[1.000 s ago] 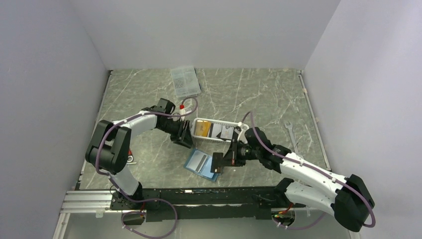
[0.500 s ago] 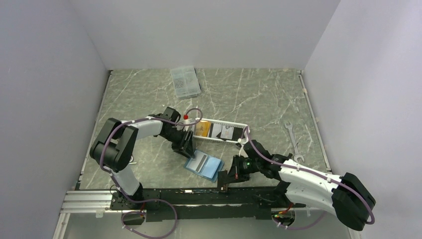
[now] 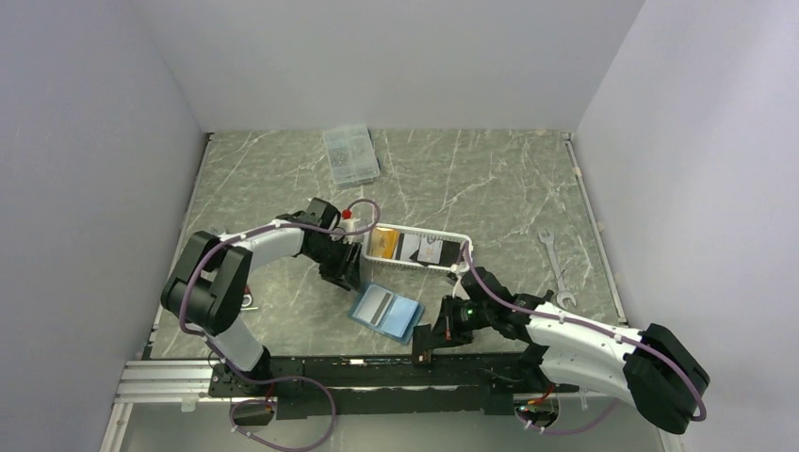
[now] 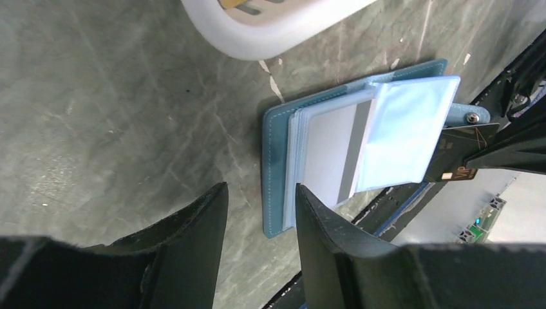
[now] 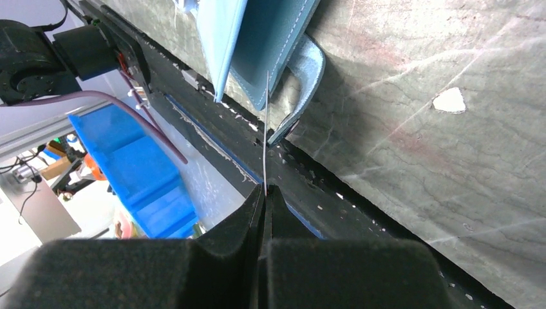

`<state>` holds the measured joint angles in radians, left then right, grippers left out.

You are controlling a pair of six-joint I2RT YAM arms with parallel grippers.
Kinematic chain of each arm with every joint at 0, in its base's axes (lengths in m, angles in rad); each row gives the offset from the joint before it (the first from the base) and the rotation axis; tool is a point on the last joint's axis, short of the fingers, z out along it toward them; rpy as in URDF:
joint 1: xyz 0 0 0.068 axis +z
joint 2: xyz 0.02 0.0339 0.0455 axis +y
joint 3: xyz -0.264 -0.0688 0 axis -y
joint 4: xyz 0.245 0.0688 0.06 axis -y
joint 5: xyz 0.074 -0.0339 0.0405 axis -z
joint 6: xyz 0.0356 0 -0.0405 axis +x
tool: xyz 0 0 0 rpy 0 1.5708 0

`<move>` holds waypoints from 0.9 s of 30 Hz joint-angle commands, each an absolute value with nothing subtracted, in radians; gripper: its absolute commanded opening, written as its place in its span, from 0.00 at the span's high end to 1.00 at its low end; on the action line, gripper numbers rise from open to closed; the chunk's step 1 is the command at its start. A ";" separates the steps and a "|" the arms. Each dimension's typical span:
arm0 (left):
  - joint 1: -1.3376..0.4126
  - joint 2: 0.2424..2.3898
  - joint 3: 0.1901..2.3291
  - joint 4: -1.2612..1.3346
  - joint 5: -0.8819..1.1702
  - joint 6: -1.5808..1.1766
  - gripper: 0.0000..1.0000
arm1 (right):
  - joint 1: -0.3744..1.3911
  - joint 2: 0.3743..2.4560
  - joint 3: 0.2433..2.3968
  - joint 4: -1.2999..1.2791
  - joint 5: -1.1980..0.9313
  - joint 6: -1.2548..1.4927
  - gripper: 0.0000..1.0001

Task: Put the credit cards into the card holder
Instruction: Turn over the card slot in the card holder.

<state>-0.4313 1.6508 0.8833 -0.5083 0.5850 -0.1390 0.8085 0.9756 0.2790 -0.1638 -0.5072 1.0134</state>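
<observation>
The black card (image 4: 460,152) pinched tight in the right gripper (image 5: 264,190) beside the open wallet (image 4: 275,168); left gripper (image 4: 261,190) parted, empty.

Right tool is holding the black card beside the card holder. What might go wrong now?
The black card, pinched in the right tool, sits edge-on by the card holder's snap tab, not at a sleeve mouth; pushing in may snag there. The left tool hangs open, off the holder, so a push may slide it. The holder lies near the table's near edge and might go over.
</observation>
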 commanded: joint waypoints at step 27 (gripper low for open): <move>-0.475 1.688 0.940 -0.489 0.998 -0.137 0.57 | 0.769 1.136 0.248 -0.084 -0.454 0.995 1.00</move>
<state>-0.4686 1.7058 0.9314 -0.5041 0.8635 -0.1421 0.7708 1.0954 0.2531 -0.0940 -0.5091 1.0107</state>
